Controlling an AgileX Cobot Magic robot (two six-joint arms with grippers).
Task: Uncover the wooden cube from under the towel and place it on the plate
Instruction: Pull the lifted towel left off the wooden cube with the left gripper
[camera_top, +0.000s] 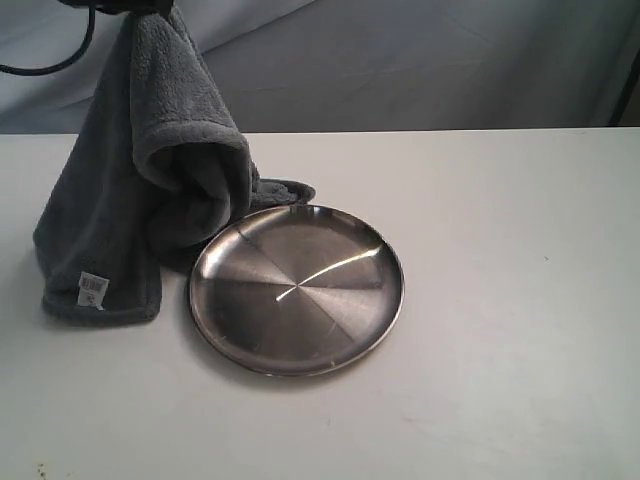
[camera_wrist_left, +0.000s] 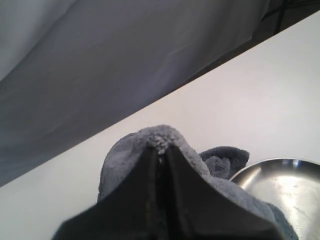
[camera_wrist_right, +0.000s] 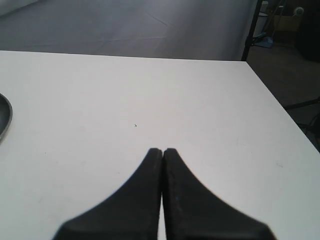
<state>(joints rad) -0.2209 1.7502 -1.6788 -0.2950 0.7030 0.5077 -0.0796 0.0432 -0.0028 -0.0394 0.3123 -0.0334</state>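
**Towel lifted, cube not yet in sight**

The uncovering step is in hand. The left claw (camera_wrist_left: 161, 150) is clenched on a bunch of the towel (camera_top: 150, 200), which hangs from it in a tall drape just left of the plate (camera_top: 297, 290). The towel's lower folds rest on the worktop (camera_top: 500, 300) and touch the plate's far-left rim. The towel is plush, dark grey-blue, with a white tag (camera_top: 93, 288) at its bottom edge.

The wooden cube shows in no view; I judge it lies under the folds beside the plate. The plate is shiny steel and bare. The right claw (camera_wrist_right: 163, 152) is pressed closed on nothing, over worktop right of the plate.

The next move calls for carrying the towel away from the plate until the cube is exposed.
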